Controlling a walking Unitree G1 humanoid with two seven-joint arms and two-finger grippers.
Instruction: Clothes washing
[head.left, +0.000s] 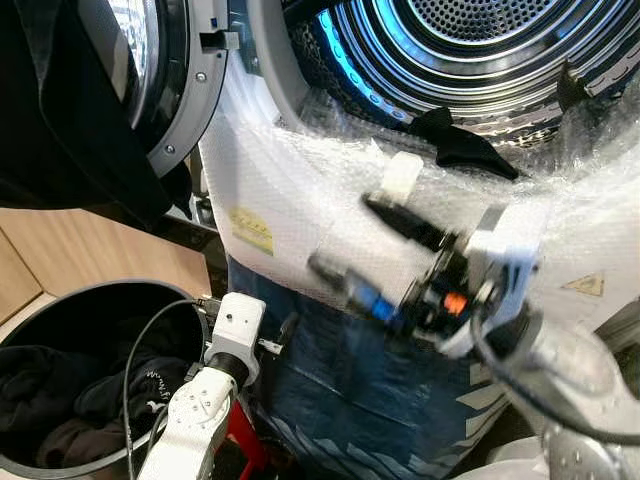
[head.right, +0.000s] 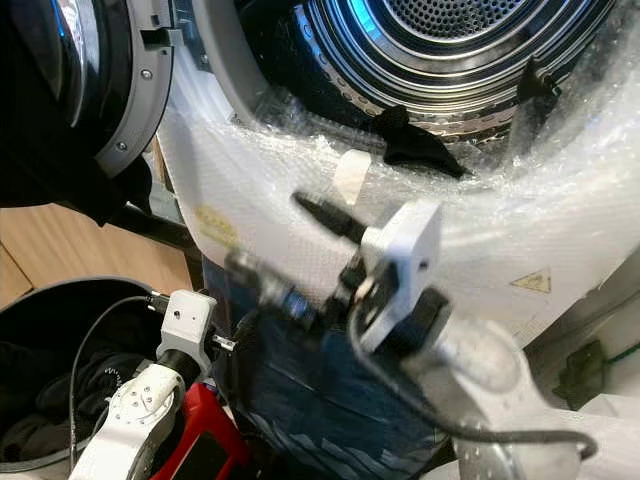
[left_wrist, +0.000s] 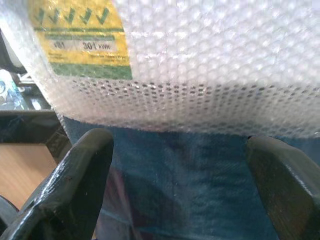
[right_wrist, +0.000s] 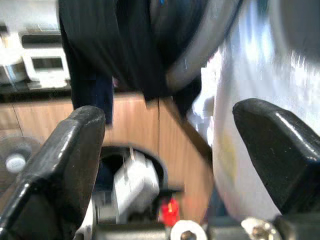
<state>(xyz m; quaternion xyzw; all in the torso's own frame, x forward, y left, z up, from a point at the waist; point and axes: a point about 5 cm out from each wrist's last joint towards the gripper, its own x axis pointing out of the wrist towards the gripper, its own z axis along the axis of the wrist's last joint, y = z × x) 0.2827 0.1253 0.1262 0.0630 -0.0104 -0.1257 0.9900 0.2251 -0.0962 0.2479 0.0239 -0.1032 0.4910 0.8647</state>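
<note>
Head views first: we're right up against the washing machine, its front wrapped in bubble wrap, door swung open on our left with a black garment draped over it. Inside the steel drum we count one dark piece of clothing lying at the lower lip of the opening. Our right gripper hangs in front of the wrapped panel, just below that lip, two black fingers spread apart with nothing between them; the dark piece sits above and beyond the tips, not touching. Low on our left, one round laundry basket holds a heap of dark clothes, and our left gripper is beside it, near the machine's blue lower panel.

Left wrist view: two fingers wide apart and empty, facing the bubble wrap with one yellow label.

Right wrist view: two fingers wide apart, holding nothing; between them we see the draped black garment on the door and, lower, our left arm
</note>
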